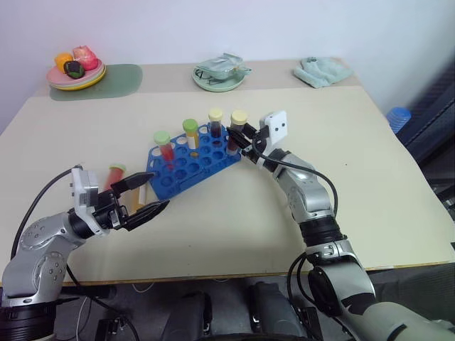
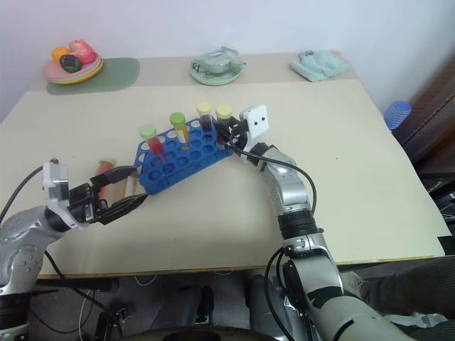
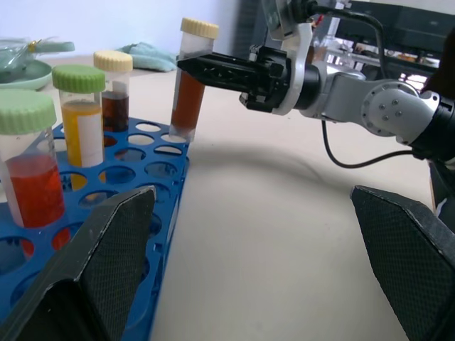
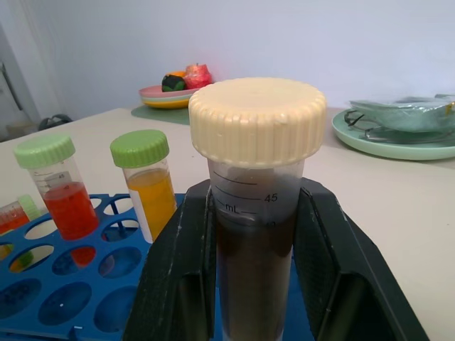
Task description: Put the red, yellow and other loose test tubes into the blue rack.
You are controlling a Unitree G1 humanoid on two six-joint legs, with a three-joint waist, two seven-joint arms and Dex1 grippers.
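The blue rack lies at the table's middle. Three tubes stand upright in it: a red tube with a green cap, a yellow tube with a green cap, and a dark tube with a pale-yellow cap. My right gripper is shut on a brown tube with a pale-yellow cap, held upright with its lower end at the rack's near right corner. Another red tube with a green cap lies on the table left of the rack. My left gripper hovers open just in front of that tube, holding nothing.
At the back of the table are a plate of toy food on a green mat, a green dish and a teal cloth. A blue object sits beyond the right edge.
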